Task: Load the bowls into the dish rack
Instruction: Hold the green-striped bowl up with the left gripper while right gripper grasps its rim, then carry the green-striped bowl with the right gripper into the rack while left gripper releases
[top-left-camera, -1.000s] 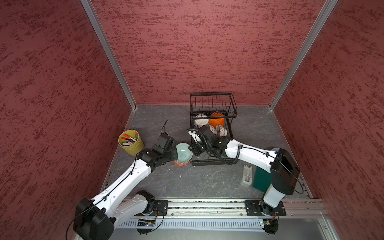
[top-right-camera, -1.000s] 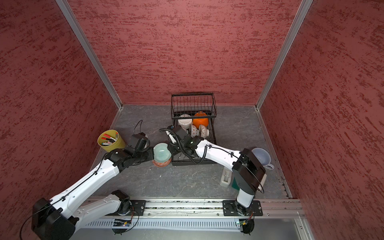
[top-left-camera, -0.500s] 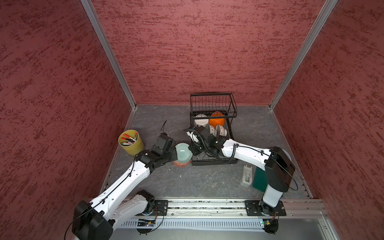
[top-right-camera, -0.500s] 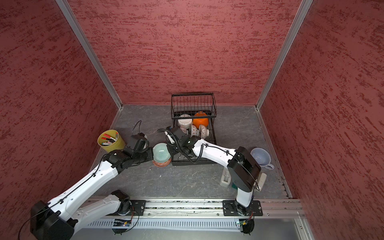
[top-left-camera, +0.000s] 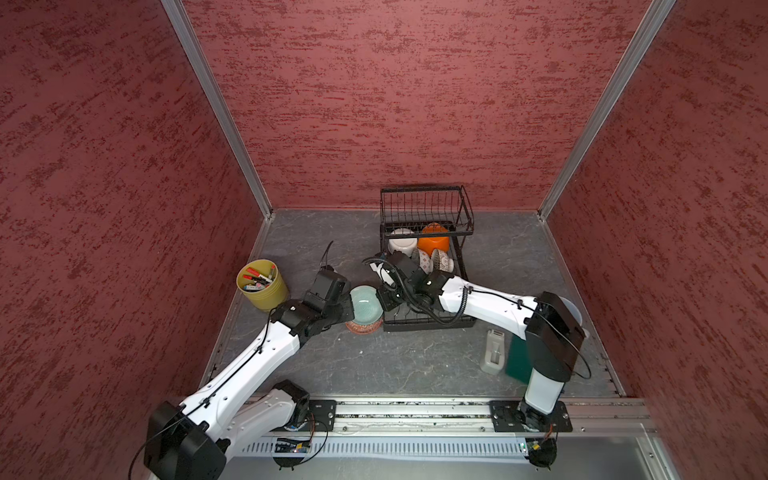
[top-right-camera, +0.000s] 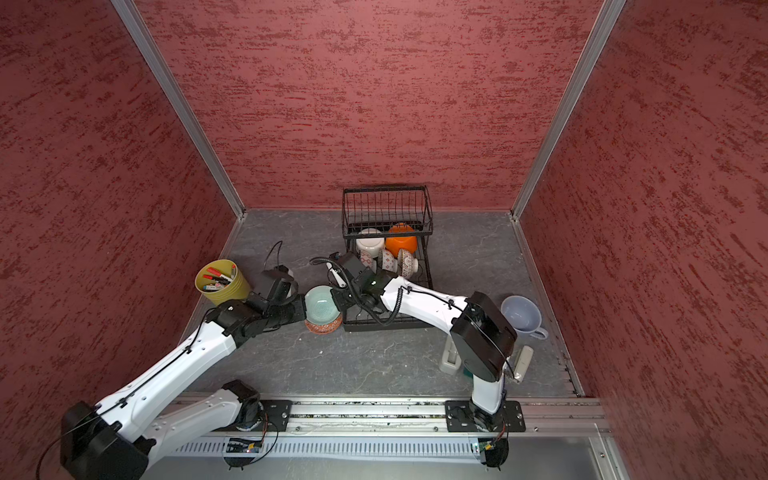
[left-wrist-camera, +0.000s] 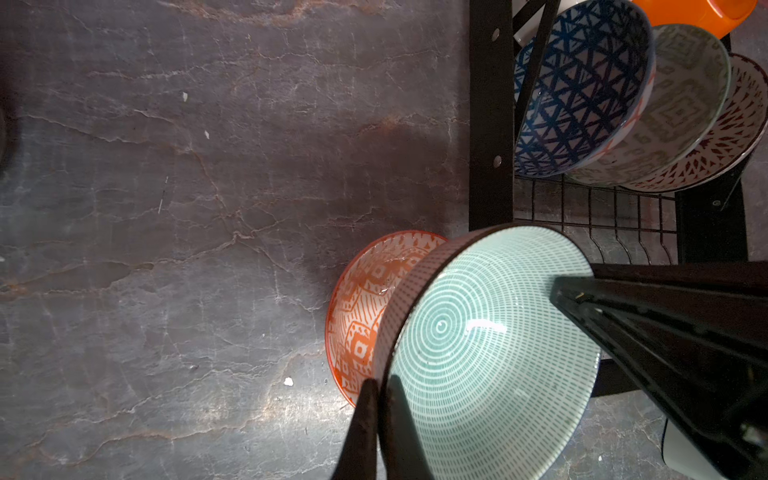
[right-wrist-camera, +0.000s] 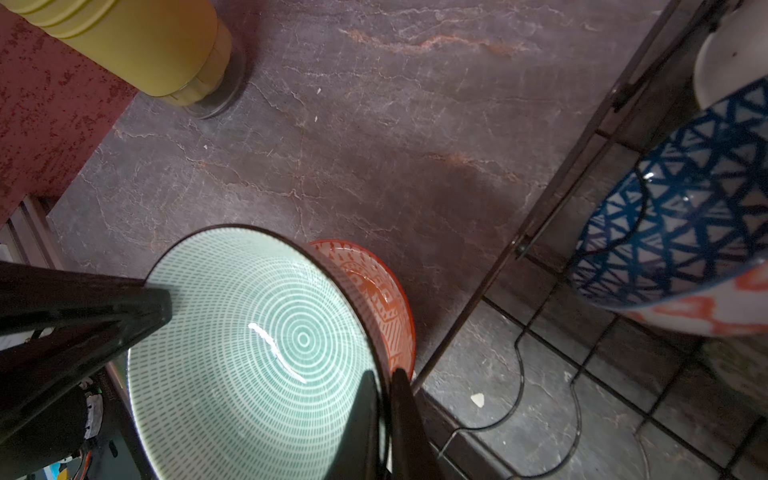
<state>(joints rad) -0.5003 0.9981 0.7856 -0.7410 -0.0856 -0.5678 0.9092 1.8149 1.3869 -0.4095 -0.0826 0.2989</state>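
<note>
Arms: left arm, right arm. White link shells, black joint housings, dark screw holes, thin black cable along each. One coiled black hose. Ends: left gripper, right gripper, black and tapered. Black bolted base plates on silver rail, 6 o'clock.

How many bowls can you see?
7. In the dish rack: white bowl, orange bowl, blue-patterned bowl, grey-patterned bowl, red-patterned bowl. Beside it: green bowl, tilted over an orange-patterned bowl on the table. None seems hidden.

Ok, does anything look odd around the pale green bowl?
Yes. The pale green glazed bowl tilts over the orange-patterned bowl beside the black wire dish rack, and the left gripper and right gripper both pinch its rim at opposite sides.
</note>
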